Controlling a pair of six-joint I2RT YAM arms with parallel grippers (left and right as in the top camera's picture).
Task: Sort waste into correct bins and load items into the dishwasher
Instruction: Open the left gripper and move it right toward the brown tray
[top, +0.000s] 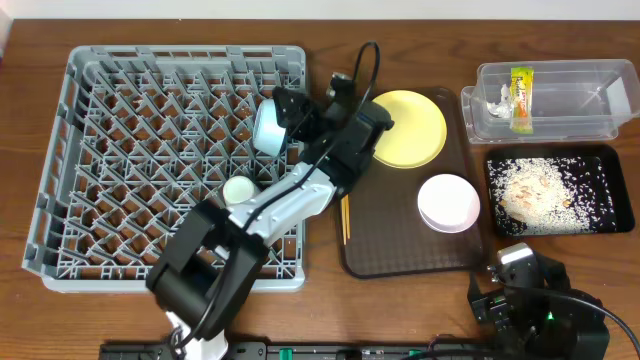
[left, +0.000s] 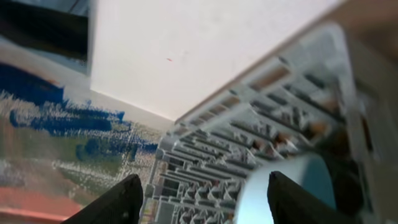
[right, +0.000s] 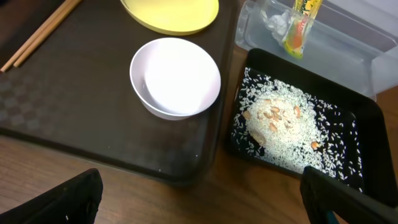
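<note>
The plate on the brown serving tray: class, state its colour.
Yellow; the plate shows best in the overhead view.

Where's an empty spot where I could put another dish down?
The rack is bare across its left half, left of the blue bowl and cup. The brown tray has a free patch between the chopsticks and white bowl. It's crowded at the rack's right edge, where the arm reaches.

From overhead, the thin wooden chopsticks (top: 345, 220) are largely covered by the left arm (top: 290, 200). The round yellow plate (right: 171, 15) and the clear plastic rectangular tub (right: 367, 59) are cut off by the right wrist view's top edge. The light blue bowl (left: 305, 168) is seen blurred and cropped.
</note>
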